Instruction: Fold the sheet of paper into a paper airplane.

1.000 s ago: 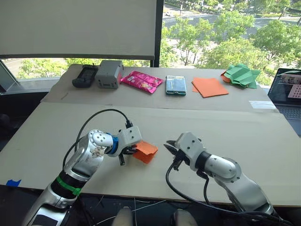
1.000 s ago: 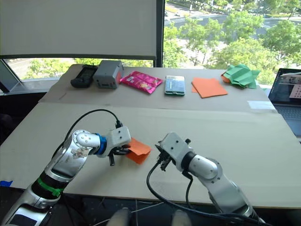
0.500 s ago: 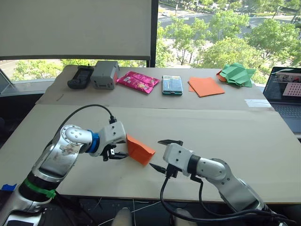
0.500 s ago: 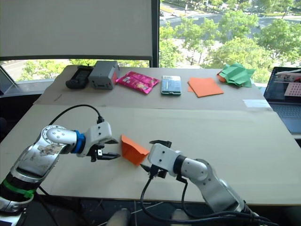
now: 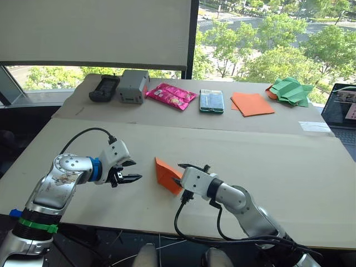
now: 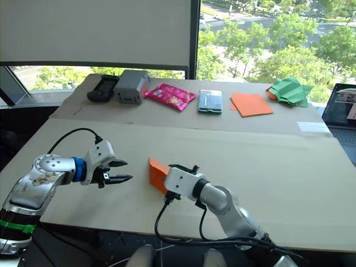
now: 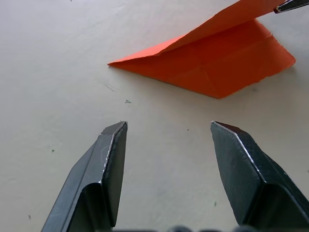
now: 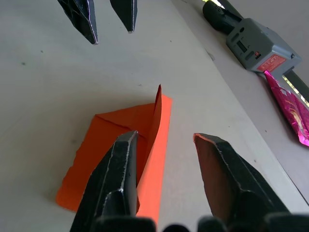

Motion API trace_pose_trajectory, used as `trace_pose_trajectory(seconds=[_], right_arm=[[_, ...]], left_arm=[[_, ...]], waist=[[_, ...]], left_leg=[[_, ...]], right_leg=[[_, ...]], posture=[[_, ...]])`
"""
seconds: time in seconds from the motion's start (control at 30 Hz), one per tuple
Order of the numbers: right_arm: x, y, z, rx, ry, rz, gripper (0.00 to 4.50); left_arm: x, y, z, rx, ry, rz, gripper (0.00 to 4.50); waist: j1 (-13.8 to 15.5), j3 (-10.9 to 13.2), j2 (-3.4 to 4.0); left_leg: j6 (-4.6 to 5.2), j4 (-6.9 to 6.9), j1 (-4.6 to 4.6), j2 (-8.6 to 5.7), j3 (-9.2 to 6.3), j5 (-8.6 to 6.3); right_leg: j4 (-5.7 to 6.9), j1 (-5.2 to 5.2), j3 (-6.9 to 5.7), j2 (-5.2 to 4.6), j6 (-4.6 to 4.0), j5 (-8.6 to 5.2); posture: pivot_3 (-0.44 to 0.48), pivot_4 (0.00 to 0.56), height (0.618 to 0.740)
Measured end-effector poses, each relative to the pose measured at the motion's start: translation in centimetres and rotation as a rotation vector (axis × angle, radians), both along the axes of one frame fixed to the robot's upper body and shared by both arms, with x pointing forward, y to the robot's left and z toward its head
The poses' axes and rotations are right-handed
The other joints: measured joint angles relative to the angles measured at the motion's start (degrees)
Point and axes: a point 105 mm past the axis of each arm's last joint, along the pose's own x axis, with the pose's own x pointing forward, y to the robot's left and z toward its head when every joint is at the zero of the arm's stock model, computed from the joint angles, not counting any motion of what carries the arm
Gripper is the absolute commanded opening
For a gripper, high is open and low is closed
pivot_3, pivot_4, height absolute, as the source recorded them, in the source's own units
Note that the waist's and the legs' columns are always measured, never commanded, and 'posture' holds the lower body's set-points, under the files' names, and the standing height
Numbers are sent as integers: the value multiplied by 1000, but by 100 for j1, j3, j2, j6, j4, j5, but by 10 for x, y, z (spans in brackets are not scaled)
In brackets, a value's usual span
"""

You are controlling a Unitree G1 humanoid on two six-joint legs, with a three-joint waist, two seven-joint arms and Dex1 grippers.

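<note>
Table [image 5: 289, 161]: sheet of paper [image 5: 166, 173] at right gripper [image 5: 181, 173]

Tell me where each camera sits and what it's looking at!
Left eye view: on the head, looking down over the table, both arms, the paper.
Right eye view: beside it, same scene.
Left wrist view: on the left wrist, facing the paper past the left gripper, jaws open.
Right wrist view: on the right wrist; right gripper, jaws open around a raised flap.
Shared: the paper appears in all four views.

left gripper [image 7: 168, 126] agape, sheet of paper [image 7: 212, 60] ahead — apart
</note>
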Motion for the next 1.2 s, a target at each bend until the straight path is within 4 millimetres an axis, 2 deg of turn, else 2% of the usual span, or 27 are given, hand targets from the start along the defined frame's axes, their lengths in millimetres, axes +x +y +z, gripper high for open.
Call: trace_pose_trajectory(seconds=[0.07,0.1,0.3,0.47,0.6,0.7,0.8,0.9,1.0,1.07,1.2], right_arm=[[-1,0,-1,-9,1,17,198],[-2,0,-1,-16,-5,31,66],[-8,-4,-9,-97,-19,159,66],[-25,-11,-4,-211,-94,400,66],[-24,-14,-1,-260,-152,495,66],[-17,-17,-9,-285,-147,516,66],[-14,-16,-16,-277,-122,507,0],[-14,-15,-16,-274,-115,510,0],[-14,-16,-19,-280,-91,502,896],[-14,-17,-20,-281,-75,493,1675],[-16,-14,-18,-268,-81,493,2956]], left_arm=[[1,-1,3,-36,-9,10,2891],[1,-2,4,-52,-12,13,2891],[-4,-6,5,-131,14,-9,2891],[-6,-4,18,-248,25,-22,2891],[-12,-8,19,-291,63,-74,2891],[-12,-12,13,-307,75,-97,2891],[-7,-20,0,-313,90,-95,2065],[-6,-24,-11,-311,116,-101,1032],[1,-24,-13,-295,104,-106,42],[7,-28,-17,-279,97,-108,0],[12,-35,-33,-224,101,-134,0]], waist=[[-1,0,0],[-1,0,0],[-9,0,-1],[-14,0,0],[-37,-1,-2],[-53,0,-1],[-37,-1,-1],[-38,-1,-2],[-34,-1,0],[-8,-1,0],[5,-2,0]], left_leg=[[-19,0,0,0,0,-12],[-24,1,0,0,0,-15],[-12,2,1,0,0,-7],[4,2,6,-1,1,3],[3,1,21,-1,0,2],[5,1,27,-1,1,3],[6,3,30,-2,2,5],[7,5,31,-2,2,5],[6,4,35,-2,2,5],[5,5,36,-2,2,4],[6,6,37,-2,4,5]], right_leg=[[-2,0,0,0,0,0],[-2,1,0,0,0,0],[0,2,1,0,0,0],[-3,7,1,0,0,0],[-1,17,2,0,0,0],[1,24,3,0,0,0],[0,32,3,0,0,1],[1,32,4,0,0,1],[2,35,4,1,0,1],[1,38,4,1,0,1],[0,39,6,1,0,1]], posture=[[0,150,702],[0,150,702],[0,150,702],[0,150,702],[0,150,702],[0,150,702],[0,150,702],[0,150,702],[0,150,702],[0,150,702],[0,150,702]])
